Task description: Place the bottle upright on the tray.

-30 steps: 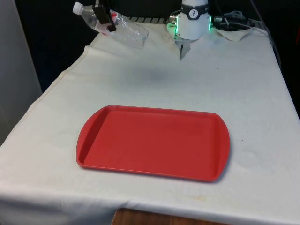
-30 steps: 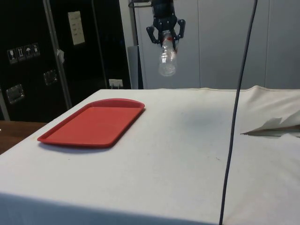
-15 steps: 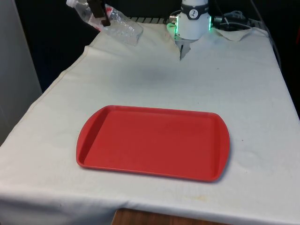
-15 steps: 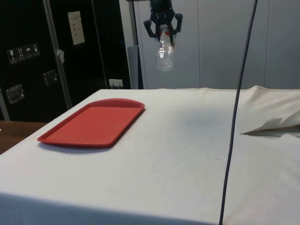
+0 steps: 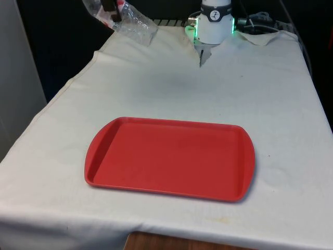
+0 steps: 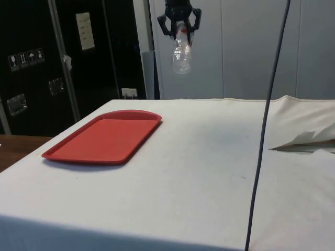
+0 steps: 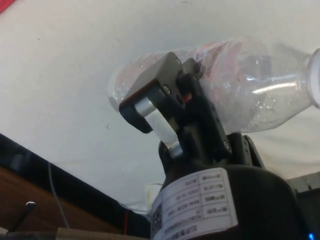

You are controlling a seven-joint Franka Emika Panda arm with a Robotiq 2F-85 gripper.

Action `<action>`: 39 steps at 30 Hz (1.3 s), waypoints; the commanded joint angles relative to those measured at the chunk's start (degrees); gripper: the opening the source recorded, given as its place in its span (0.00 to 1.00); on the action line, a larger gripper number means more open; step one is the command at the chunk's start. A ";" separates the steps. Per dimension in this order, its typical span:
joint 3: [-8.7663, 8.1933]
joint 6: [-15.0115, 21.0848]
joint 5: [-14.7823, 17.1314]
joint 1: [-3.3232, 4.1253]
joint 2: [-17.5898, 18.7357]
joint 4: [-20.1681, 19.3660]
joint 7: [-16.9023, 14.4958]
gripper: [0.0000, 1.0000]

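High over the far left corner of the surface (image 5: 171, 94) in the front view, the gripper (image 5: 110, 9) has the bottle (image 5: 127, 21) clamped in its jaws, well clear of the white cloth. The bottle is clear plastic with a red patch on it, and it hangs tilted, its base sloping down toward the front view's right. From the side, the gripper (image 6: 177, 15) sits near the top of the frame and the bottle (image 6: 181, 51) dangles below it, base end lowest, with plenty of air between it and the cloth. Up close at the wrist, one finger (image 7: 160, 105) lies pressed across the bottle (image 7: 250, 85), the pale cloth behind it.

Moving right and nearer, the red tray (image 5: 171, 159) lies flat on the surface, long side across, toward the near edge. In the side view the tray (image 6: 104, 137) rests at the left, well apart from the hanging bottle. Nothing stands on it.

Further right, at the far end, a crumpled fold of cloth (image 5: 260, 32) lies by the robot's base. In the side view a dark cable (image 6: 264, 125) hangs down over the right part of the surface.
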 commanded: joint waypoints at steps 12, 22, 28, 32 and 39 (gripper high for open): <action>1.66 1.95 -3.32 0.40 -3.04 -0.63 2.92 0.03; 3.44 3.04 -5.44 0.34 -4.87 -1.03 4.81 0.03; 4.70 3.90 -6.70 0.34 -5.67 -1.26 5.96 0.03; 5.50 4.30 -7.51 0.34 -6.19 -1.38 6.70 0.03; 7.05 5.27 -9.00 0.34 -6.99 -1.55 8.08 0.03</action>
